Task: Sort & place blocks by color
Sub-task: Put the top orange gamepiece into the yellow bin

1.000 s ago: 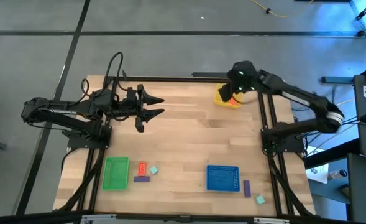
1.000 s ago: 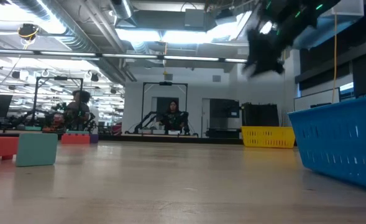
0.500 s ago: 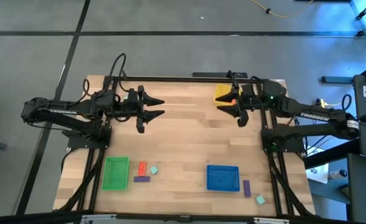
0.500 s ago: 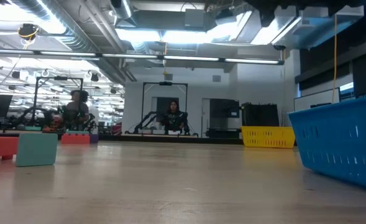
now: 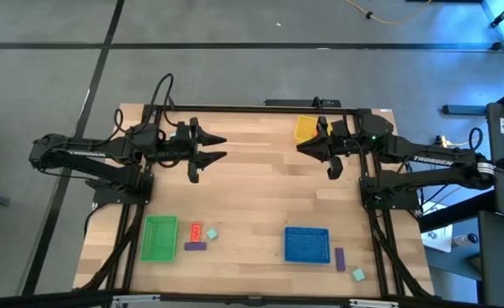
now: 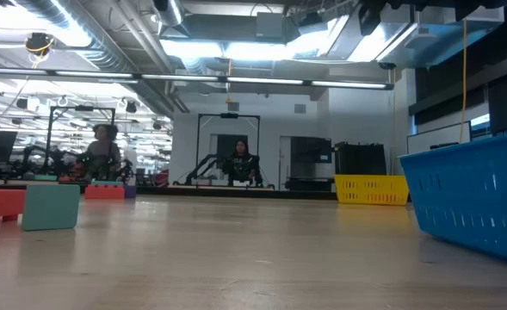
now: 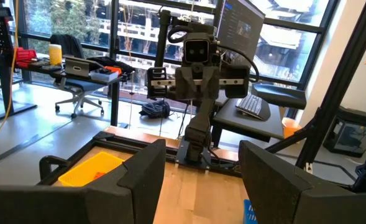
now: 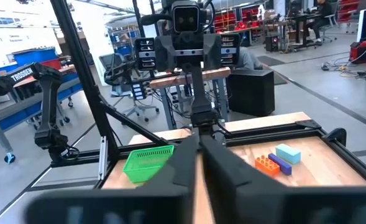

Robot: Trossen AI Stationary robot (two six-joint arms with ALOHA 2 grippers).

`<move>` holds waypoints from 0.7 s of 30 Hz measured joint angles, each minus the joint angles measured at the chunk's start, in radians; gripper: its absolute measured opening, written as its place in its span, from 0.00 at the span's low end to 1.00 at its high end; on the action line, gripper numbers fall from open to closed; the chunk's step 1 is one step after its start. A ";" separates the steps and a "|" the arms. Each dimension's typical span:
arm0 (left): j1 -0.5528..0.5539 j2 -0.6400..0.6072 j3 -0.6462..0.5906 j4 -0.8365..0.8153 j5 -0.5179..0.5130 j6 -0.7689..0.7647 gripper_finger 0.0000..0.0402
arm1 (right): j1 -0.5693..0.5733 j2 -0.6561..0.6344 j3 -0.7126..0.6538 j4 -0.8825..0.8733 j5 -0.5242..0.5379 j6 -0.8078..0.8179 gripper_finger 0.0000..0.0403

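My left gripper (image 5: 224, 145) (image 7: 201, 186) hangs open above the far left of the table, holding nothing. My right gripper (image 5: 299, 147) (image 8: 200, 149) is shut and empty. It points level toward the left arm, beside the yellow tray (image 5: 306, 127). An orange-red block (image 5: 195, 232), a mint block (image 5: 211, 233) and a purple block (image 5: 195, 246) lie flat on the wood right of the green tray (image 5: 159, 237). A purple block (image 5: 340, 257) and a mint block (image 5: 358, 275) lie right of the blue tray (image 5: 306, 245).
The yellow tray stands at the far edge, partly under my right arm. The green and blue trays stand near the front edge. In the low view the blue tray (image 6: 468, 202) rises close on the right and the mint block (image 6: 51, 207) on the left. People sit in the room beyond.
My right gripper has drawn back from over the yellow tray toward the near edge and risen. It has tipped from pointing down to level, and its fingers have come together. The left arm and the blocks have stayed put.
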 joint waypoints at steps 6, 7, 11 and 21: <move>0.000 0.000 0.000 0.000 0.000 0.000 0.49 | 0.000 0.000 0.000 0.000 0.000 -0.006 0.01; 0.000 0.000 0.000 0.000 0.000 0.000 0.49 | 0.000 0.000 0.000 0.000 0.000 -0.006 0.01; 0.000 0.000 0.000 -0.001 0.000 -0.008 0.49 | 0.000 0.000 0.000 0.000 0.000 0.004 0.01; 0.163 0.004 0.087 -0.644 -0.083 -0.257 0.49 | 0.000 0.000 0.000 0.000 0.000 0.004 0.00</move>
